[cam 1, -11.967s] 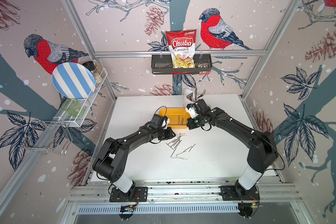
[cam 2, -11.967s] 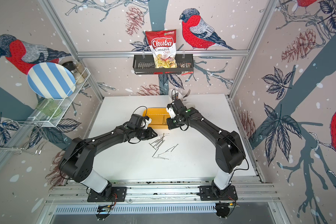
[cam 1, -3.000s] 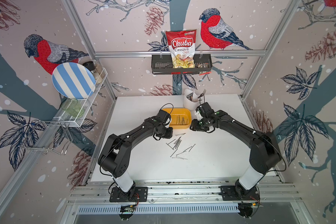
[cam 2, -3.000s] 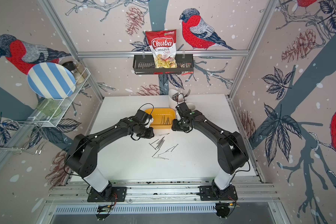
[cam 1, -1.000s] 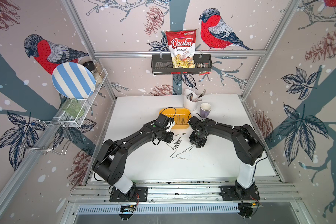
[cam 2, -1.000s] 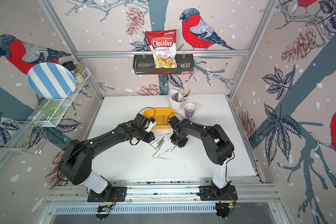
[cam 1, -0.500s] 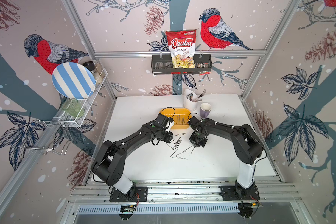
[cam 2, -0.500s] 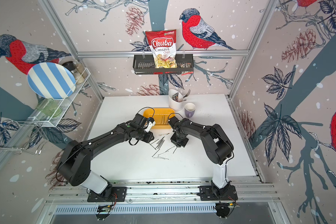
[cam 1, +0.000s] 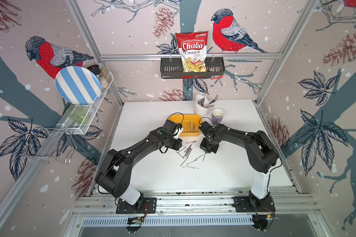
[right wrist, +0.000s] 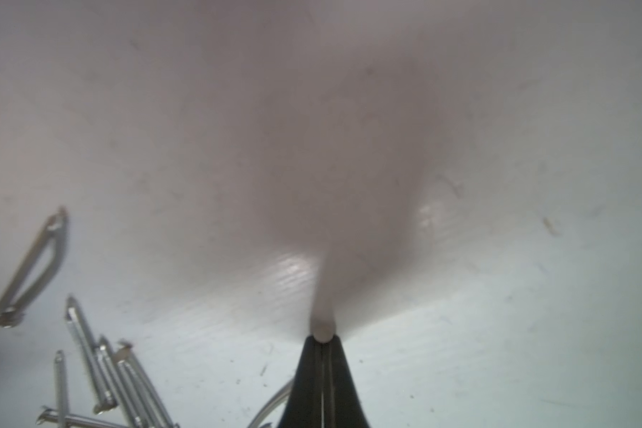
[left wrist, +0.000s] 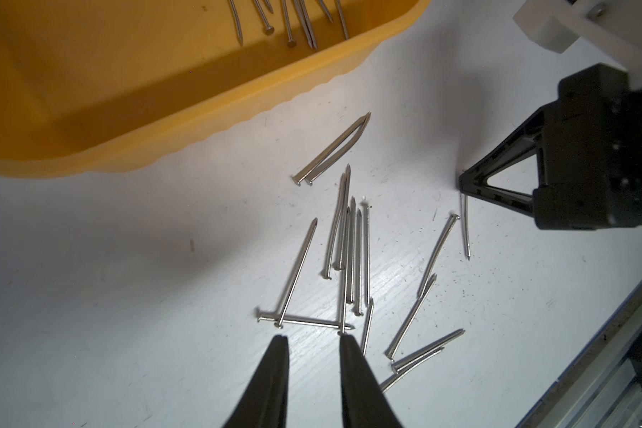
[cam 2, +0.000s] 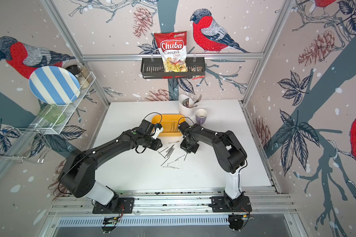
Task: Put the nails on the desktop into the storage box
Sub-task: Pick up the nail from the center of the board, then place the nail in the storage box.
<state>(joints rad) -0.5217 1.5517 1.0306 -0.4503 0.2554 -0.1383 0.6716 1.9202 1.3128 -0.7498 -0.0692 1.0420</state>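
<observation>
The matte white rectangular desktop [cam 1: 152,174] carries a loose scatter of thin silver metal nails [cam 1: 186,152] between the two arms, seen in both top views. The left gripper [left wrist: 312,339] hangs at the left edge of the scatter. Its black fingers are slightly spread with nothing between them, and the tips stand just over the heads of two crossed nails. The right gripper [right wrist: 323,341] is at the right edge, its fingers pressed together and nipping the round head of a single nail [left wrist: 467,226], which lies apart from the heap.

Beyond both grippers sits the shallow yellow-orange plastic storage box [cam 1: 193,134], with several nails [cam 1: 191,128] lying inside. Further back stand a white cutlery holder [cam 1: 200,106] and a lilac mug [cam 1: 217,116]. On the back wall, a black wire basket [cam 1: 169,68] holds a red bag [cam 1: 191,51] that reads "Chuba Cassava Chips".
</observation>
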